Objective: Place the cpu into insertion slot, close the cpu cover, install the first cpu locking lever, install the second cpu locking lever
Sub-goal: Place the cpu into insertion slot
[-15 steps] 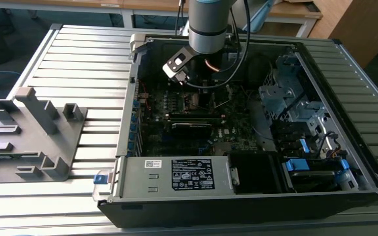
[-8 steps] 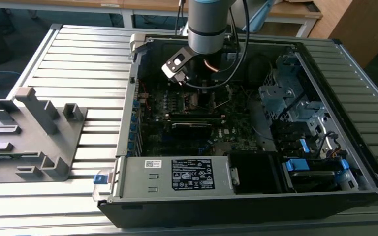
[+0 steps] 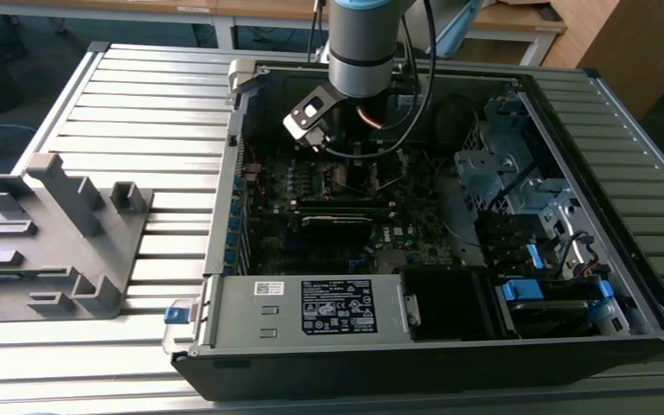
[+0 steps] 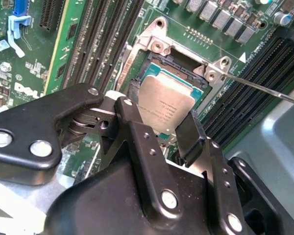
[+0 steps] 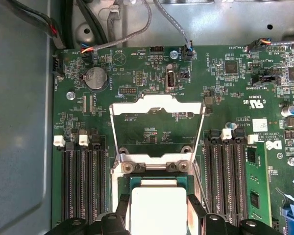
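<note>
Item one, nearest us in the exterior view: the black near wall of the open computer case (image 3: 424, 372), lying on a slatted table (image 3: 136, 95). Just behind that wall we log a silver power supply (image 3: 309, 307). A metal drive cage (image 3: 517, 173) fills the exterior view's right side of the case. A grey moulded fixture (image 3: 49, 242) sits on the table at the exterior view's left, well apart from the case.

Item two: the arm (image 3: 361, 52) reaches down into the far half of the case and hides the socket area from that camera.

Item three, the motherboard (image 5: 225, 98): banks of black memory slots (image 5: 81, 181) flank the socket on both sides. One green memory stick (image 5: 257, 181) stands seated, and a coin battery (image 5: 94, 77) lies beyond.

Item four: the cpu cover (image 5: 157, 104) stands swung back on its hinge, leaving the insertion slot (image 4: 176, 68) uncovered. A thin locking lever (image 4: 264, 89) juts out beside the slot, unlatched.

Item five: the gripper (image 4: 162, 115) has its fingers (image 4: 191, 137) narrowed onto opposite edges of the cpu (image 4: 169, 100), holding it over the slot. We cannot tell whether the chip is fully seated.
</note>
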`<state>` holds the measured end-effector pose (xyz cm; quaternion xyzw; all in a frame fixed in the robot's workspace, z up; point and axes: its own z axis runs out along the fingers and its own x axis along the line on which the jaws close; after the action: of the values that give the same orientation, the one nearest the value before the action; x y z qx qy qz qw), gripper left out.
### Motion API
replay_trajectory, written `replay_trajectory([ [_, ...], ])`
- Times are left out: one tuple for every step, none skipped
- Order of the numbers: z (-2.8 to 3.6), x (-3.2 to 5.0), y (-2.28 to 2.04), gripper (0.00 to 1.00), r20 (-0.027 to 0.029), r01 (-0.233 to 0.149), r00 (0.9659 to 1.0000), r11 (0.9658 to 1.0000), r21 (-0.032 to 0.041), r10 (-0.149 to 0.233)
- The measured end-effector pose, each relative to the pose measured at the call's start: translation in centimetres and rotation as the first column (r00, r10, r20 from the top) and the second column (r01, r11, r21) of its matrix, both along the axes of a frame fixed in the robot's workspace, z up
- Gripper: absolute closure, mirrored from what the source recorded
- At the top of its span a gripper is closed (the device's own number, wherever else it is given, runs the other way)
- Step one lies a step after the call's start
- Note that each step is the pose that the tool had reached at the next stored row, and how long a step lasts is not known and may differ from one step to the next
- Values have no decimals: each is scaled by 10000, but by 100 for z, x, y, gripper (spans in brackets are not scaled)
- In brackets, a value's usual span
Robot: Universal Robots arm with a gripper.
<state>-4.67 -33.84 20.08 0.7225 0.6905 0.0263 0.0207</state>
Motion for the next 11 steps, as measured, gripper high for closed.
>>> replay_trajectory([
  [-5,-2,1,46,2,1,10000,10000,3,-1],
  [-11,-5,1,46,2,2,10000,10000,0,-2],
  [-18,-9,0,46,0,1,10000,10000,-4,-1],
  [-24,-15,0,46,0,1,10000,10000,-7,-1],
  [-29,-19,0,46,0,1,10000,10000,-9,-1],
  [-31,-21,0,46,0,1,10000,10000,-12,-1],
  [-34,-20,0,46,0,0,10000,10000,-16,0],
  [-37,-20,0,46,0,-8,10000,10000,-23,8],
  [-39,-20,0,46,0,-22,10000,10000,-31,22],
  [-42,-20,0,46,0,-38,10000,10000,-42,38],
  [-43,-21,0,46,-1,-51,10000,10000,-49,51],
])
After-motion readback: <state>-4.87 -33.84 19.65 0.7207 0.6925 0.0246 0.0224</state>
